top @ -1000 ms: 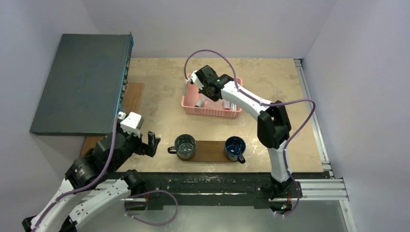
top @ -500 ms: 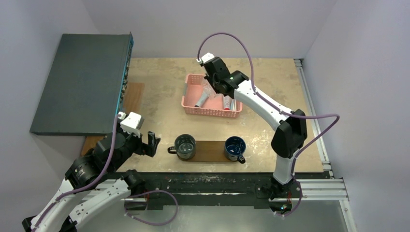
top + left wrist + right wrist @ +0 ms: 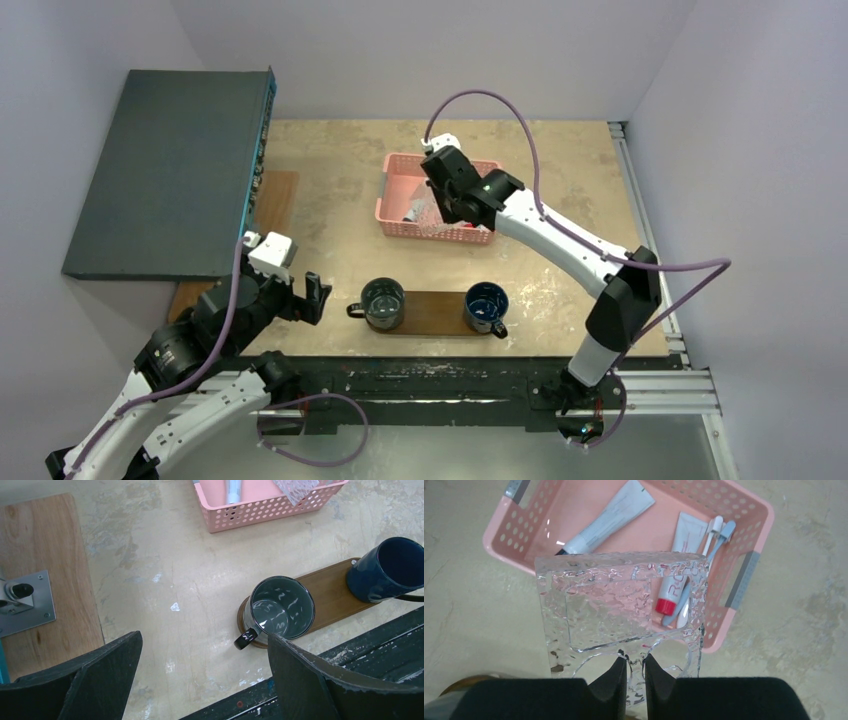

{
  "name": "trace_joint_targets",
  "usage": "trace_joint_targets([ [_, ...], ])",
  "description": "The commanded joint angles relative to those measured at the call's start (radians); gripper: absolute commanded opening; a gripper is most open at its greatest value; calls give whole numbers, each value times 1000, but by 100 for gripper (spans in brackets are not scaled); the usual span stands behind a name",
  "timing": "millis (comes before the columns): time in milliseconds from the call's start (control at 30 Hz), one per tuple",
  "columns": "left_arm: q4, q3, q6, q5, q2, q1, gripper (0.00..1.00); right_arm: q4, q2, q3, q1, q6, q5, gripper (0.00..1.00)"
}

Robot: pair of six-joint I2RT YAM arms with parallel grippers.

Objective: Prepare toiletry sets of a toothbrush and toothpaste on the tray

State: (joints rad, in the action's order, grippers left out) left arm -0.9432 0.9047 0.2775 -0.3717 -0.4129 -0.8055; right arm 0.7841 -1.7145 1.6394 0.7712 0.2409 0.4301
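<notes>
Right end effector (image 3: 635, 662) hangs directly above the pink basket (image 3: 751, 527), its fingers pressed onto the near edge of a clear, pebbled plastic piece (image 3: 619, 605) with cut-out windows. That is a firm pinch! Inside the basket lie a silvery-grey toothpaste tube (image 3: 609, 517), a white tube with a red cap (image 3: 676, 565) and two slim toothbrushes (image 3: 722, 537) touching it. On the worktop (image 3: 165, 580), nearer the arm bases than the basket, sits the dark brown tray (image 3: 332, 597), carrying a grey mug (image 3: 281, 607) and a blue mug (image 3: 390, 570). Left end effector (image 3: 205, 637) hovers well apart from the basket, fingers spread wide, gripping nothing.
</notes>
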Motion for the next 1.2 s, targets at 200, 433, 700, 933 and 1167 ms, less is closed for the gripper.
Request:
trace_joint_targets([
  [200,23,2,12,-9,13,3,95,61,111,-108,89,255,111,0],
  [433,16,5,17,-13,20,3,95,140,119,-118,174,424,150,0],
  [700,9,6,24,-26,23,3,95,212,150,-126,208,496,131,0],
  [933,1,10,32,-45,29,3,95,319,123,-90,262,563,134,0],
  [1167,-3,12,37,-52,33,2,95,414,88,-33,331,649,146,0],
])
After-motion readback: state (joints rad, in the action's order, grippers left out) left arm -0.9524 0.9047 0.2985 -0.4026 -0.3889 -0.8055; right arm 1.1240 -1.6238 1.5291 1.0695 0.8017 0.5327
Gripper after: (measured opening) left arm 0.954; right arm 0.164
